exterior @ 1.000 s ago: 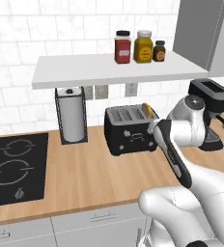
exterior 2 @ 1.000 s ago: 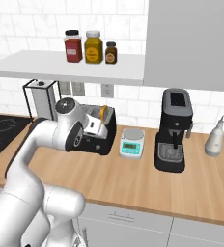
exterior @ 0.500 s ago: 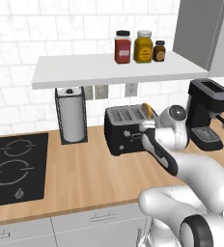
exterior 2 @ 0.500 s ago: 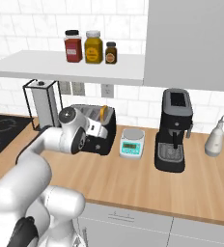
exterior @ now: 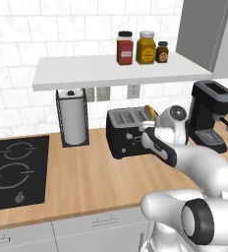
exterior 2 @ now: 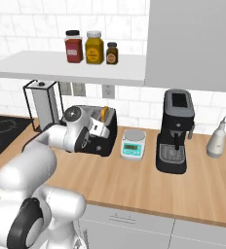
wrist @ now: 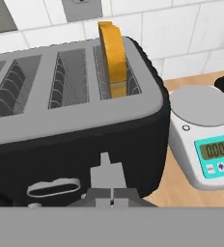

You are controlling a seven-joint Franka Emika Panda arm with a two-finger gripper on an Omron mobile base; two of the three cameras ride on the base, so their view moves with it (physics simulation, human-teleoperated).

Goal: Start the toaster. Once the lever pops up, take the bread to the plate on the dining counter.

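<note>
- The toaster (exterior: 128, 133) is a black box with four slots. It sits on the wood counter (exterior: 86, 182) against the white tiled wall, below the white shelf (exterior: 111, 69).
- Its long axis runs along the wall. The front panel faces out toward the robot, and the slots run front to back, side by side across the top.
- From the hand camera the toaster (wrist: 75, 120) has a grey top with wire guides inside the slots and a glossy black front. A pale oval control (wrist: 53, 187) sits low on that front.
- The bread (wrist: 112, 55) stands on edge in the slot furthest to the right in the hand view, about half of it above the slot rim. It is golden brown, and its thin edge faces the camera.
- From the left base camera the bread (exterior: 149, 112) shows as a small orange piece at the toaster's right end, just beside the arm's wrist.
- The gripper (wrist: 111, 200) is at the toaster's front face, low and right of centre. Its fingertips appear closed together with no visible gap and nothing held between them.
- A paper towel holder (exterior: 72, 118) stands left of the toaster. A small kitchen scale (exterior 2: 133, 144) with a green display sits just to its right, and a black coffee machine (exterior 2: 175, 131) stands beyond that.
- Three jars (exterior: 141, 47) stand on the shelf, and a black stovetop (exterior: 13, 170) is set into the counter at the far left.
</note>
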